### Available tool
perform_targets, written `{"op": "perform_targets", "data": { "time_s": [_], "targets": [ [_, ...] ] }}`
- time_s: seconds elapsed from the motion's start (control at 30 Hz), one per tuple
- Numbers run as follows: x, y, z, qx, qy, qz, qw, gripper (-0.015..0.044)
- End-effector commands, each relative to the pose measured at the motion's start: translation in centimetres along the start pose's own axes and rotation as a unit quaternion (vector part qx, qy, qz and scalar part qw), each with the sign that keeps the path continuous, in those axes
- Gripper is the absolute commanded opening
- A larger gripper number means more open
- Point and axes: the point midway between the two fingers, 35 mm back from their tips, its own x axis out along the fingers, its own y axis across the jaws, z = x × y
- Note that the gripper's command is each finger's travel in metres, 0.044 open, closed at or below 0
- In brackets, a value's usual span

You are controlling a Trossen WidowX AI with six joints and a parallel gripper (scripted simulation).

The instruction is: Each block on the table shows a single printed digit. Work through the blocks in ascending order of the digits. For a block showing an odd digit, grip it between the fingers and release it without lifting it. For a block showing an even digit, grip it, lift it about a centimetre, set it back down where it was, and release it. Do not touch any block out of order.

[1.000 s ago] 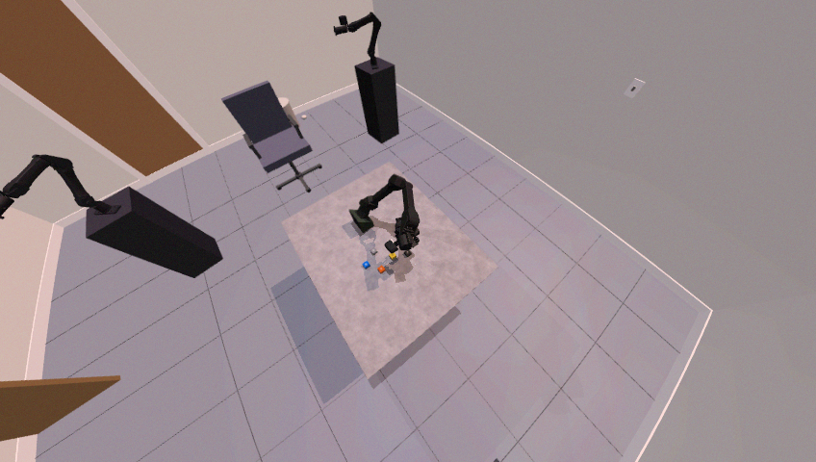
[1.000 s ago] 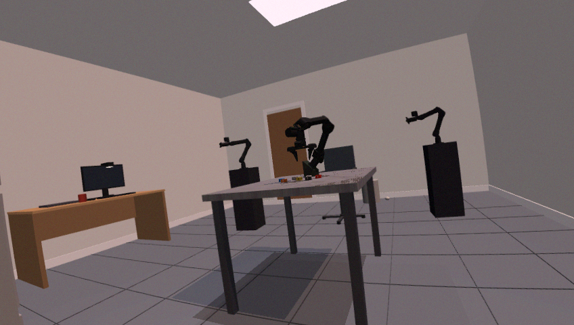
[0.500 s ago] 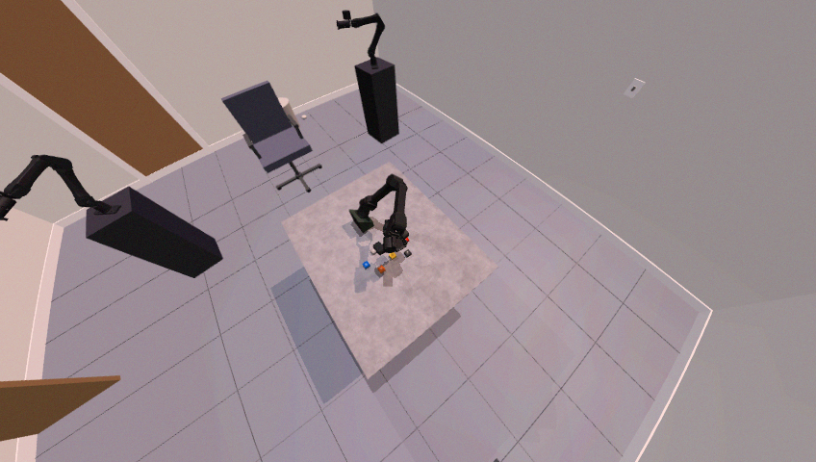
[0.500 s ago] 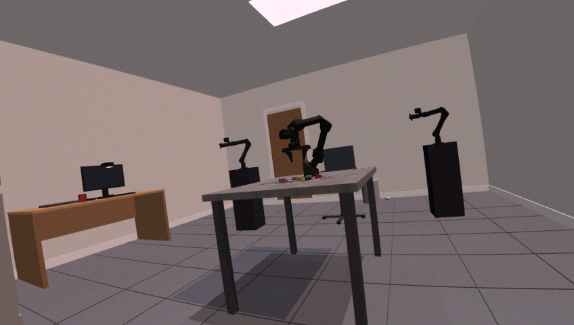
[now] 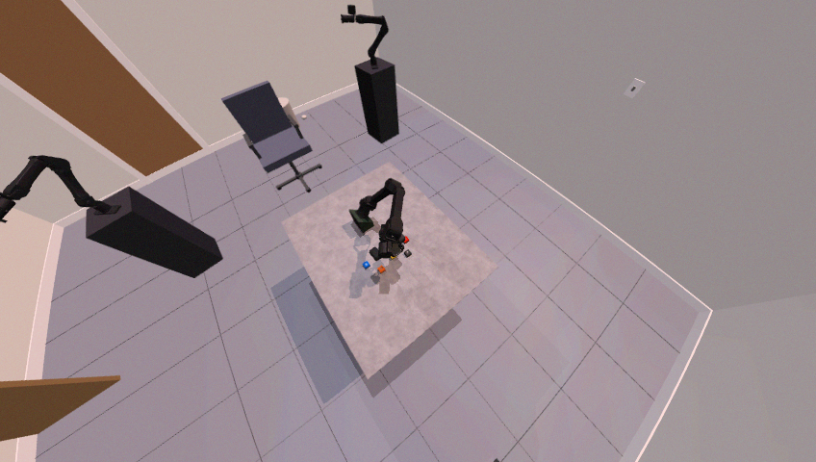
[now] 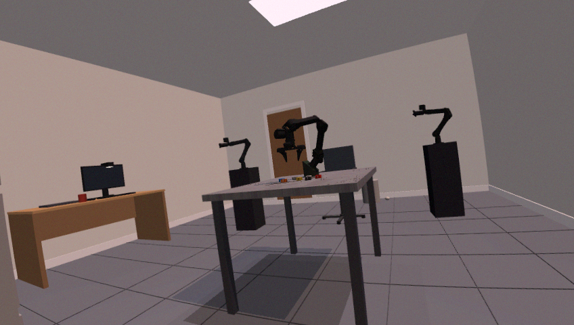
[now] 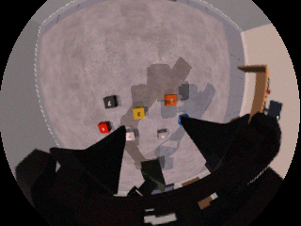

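My gripper (image 6: pixel 292 160) (image 7: pixel 154 123) is open and empty, high above the table (image 5: pixel 354 331) (image 6: pixel 281 190). In the wrist view, its fingertips frame the area of the yellow block (image 7: pixel 138 113) (image 6: pixel 299 179), grey block (image 7: pixel 162 134) and white block (image 7: pixel 130 136). The blue block (image 5: pixel 366 265) is partly behind the right fingertip. The orange block (image 7: pixel 170 100) (image 5: pixel 381 269) is farther out. The black block (image 7: pixel 110 102) (image 5: pixel 407 252) and red block (image 7: pixel 103 127) (image 5: pixel 405 240) lie left. Yellow resembles 2 and black 7; the other digits are unreadable. The arm hides white and grey in the top view.
The arm's dark green base (image 5: pixel 361 219) (image 7: pixel 152 173) stands on the table behind the blocks. Arm shadows fall across several blocks. An office chair (image 5: pixel 266 125) stands beyond the table. Two other arms stand on black pedestals (image 5: pixel 377 100) (image 5: pixel 154 234), away from the table.
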Motion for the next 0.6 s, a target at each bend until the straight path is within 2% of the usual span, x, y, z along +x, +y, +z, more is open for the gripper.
{"op": "perform_targets", "data": {
  "time_s": [0.0,0.57],
  "targets": [
    [0.23,-6.22,0.64,0.009,0.002,0.001,1.0,0.04],
    [0.28,-7.08,0.75,0.011,0.003,0.002,1.0,0.04]
  ]
}}
